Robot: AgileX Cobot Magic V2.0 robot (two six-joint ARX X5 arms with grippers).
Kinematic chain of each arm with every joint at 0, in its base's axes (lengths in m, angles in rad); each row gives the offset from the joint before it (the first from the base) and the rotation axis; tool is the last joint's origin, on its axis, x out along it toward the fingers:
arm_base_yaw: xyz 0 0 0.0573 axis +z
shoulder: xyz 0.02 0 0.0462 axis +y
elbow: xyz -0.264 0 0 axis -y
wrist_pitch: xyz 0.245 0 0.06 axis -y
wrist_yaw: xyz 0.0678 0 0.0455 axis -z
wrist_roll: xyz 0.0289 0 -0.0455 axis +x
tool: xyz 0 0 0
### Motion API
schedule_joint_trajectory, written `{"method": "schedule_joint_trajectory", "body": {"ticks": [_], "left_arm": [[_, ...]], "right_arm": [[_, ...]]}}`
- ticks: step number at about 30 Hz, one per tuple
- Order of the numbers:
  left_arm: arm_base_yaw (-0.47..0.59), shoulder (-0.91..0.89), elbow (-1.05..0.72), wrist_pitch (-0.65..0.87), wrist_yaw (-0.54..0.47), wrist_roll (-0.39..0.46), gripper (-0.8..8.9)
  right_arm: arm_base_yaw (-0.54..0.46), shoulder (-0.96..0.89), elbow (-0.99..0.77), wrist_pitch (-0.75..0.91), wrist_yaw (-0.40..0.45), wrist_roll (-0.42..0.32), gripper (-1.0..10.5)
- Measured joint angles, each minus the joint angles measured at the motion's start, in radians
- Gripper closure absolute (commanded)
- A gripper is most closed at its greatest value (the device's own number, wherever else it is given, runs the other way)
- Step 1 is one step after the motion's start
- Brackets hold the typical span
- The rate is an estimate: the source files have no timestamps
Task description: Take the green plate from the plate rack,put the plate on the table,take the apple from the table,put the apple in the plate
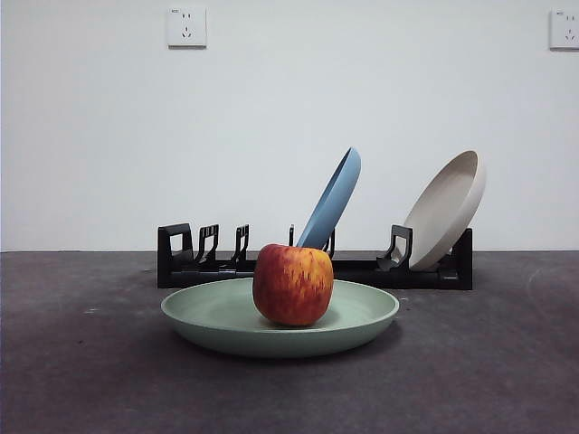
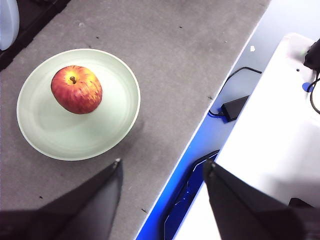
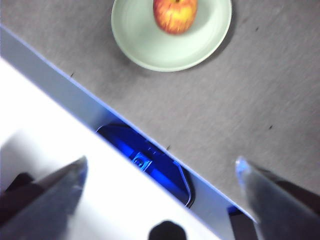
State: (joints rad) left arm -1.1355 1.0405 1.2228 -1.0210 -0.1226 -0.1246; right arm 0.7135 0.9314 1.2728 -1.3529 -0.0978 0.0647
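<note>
Two plates left in plate rack [image 1: 317, 262] behind green plate [image 1: 226, 316]: blue plate [image 1: 333, 201] and beige plate [image 1: 445, 208], both leaning. Green plate flat on surface [image 1: 81, 362]; apple [image 1: 292, 284] sits in it, so job looks done.

Left view: apple [image 2: 76, 89] near plate middle, stem up; left gripper [image 2: 162, 170] well away, fingers half open, holding nothing.

Right view: right gripper [image 3: 160, 167] well away from plate [image 3: 150, 45], fingers wide, holding nothing.

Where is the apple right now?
In the front view the apple sits in the green plate on the table, just ahead of the plate rack.
</note>
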Motion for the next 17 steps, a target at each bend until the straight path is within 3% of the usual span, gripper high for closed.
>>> {"method": "schedule_joint_trajectory", "body": {"ticks": [2, 17], "left_arm": [[0.0, 0.0, 0.0, 0.0, 0.0, 0.0, 8.33], [0.0, 0.0, 0.0, 0.0, -0.005, 0.0, 8.16]], "right_arm": [[0.0, -0.003, 0.0, 0.0, -0.023, 0.003, 9.6], [0.0, -0.003, 0.0, 0.0, -0.029, 0.035, 9.5]]}}
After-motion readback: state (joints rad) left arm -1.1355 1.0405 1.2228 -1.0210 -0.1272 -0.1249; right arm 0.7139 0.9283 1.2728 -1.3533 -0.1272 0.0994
